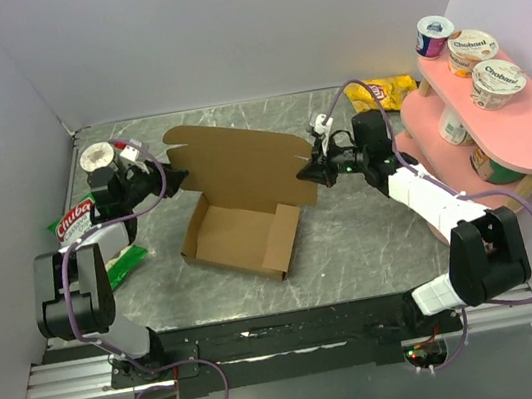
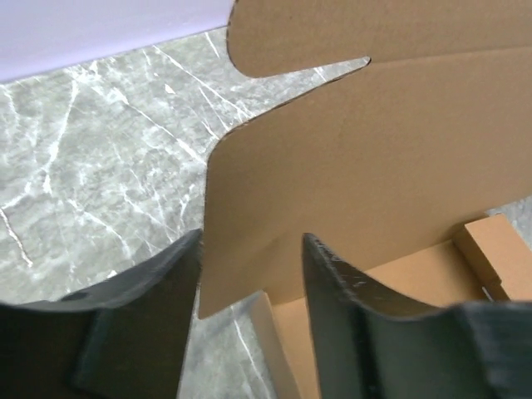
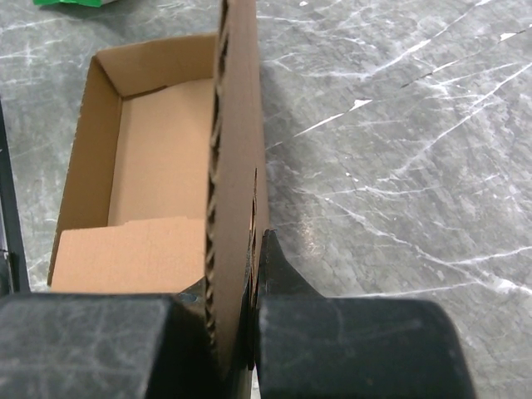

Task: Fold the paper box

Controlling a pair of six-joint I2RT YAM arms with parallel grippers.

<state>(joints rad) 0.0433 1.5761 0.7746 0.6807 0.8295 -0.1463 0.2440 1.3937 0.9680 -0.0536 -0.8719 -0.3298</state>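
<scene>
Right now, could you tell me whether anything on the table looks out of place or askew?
Nothing is spilled or torn. The box sits at a slant to the table edge, its lid upright with the right hand pinching one wing. A green snack bag lies partly under the left arm.

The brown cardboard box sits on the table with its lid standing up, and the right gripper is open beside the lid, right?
No: the right gripper is shut on the lid edge of the brown cardboard box, as the right wrist view shows.
</scene>
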